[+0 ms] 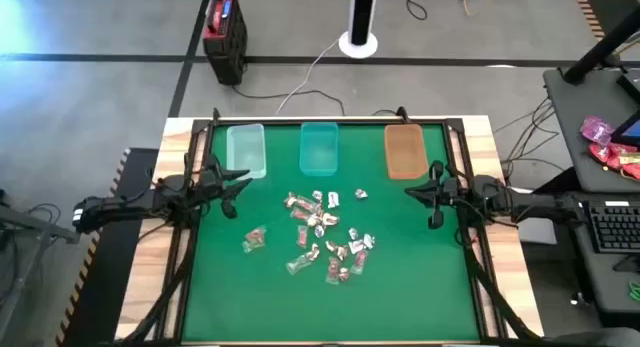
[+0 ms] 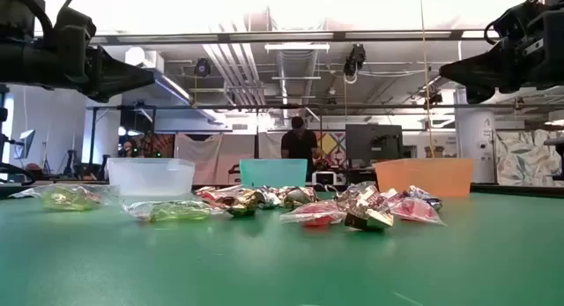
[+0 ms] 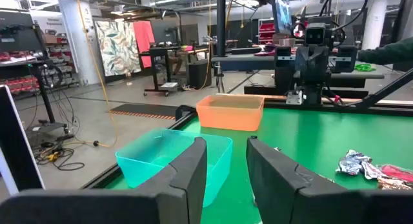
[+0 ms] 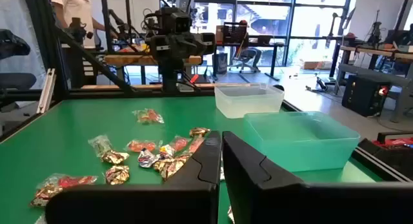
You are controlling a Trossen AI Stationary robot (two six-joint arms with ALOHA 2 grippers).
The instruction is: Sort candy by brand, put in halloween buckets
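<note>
**Green mat, candy loose mid-table, all three bins empty**

Foil and clear wrappers: the candy (image 1: 322, 235) lies scattered on the middle of the green table (image 1: 420, 297), none of it in a bin. Main clump sits centre, red and gold-brown pieces mixed with silvery ones. One piece (image 1: 254, 239) lies apart toward the left arm's side, another (image 1: 361, 194) apart near the orange bin.

Bins stand in a row along the far edge, apart from each other and from the candy:
- clear bin (image 1: 246, 150), left arm's side
- teal bin (image 1: 319, 148), middle
- orange bin (image 1: 405, 150), right arm's side

From the low view nothing shows inside any of them.

Left gripper (image 1: 243, 177): hangs above the mat just in front of the clear bin, off the surface. Fingers (image 3: 187, 169) stand parted with a visible gap between them, nothing in it. Its wrist camera looks over the teal bin toward the orange one.

Right gripper (image 1: 412, 192): hangs above the mat just in front of the orange bin, also off the surface. Fingers (image 4: 258, 169) pressed together, clenched on nothing.

Both grippers are well clear of the candy clump.

Beyond the table: a red-and-black box (image 1: 223, 29) on the floor behind it, a person (image 2: 299, 145) standing far back in the room.
</note>
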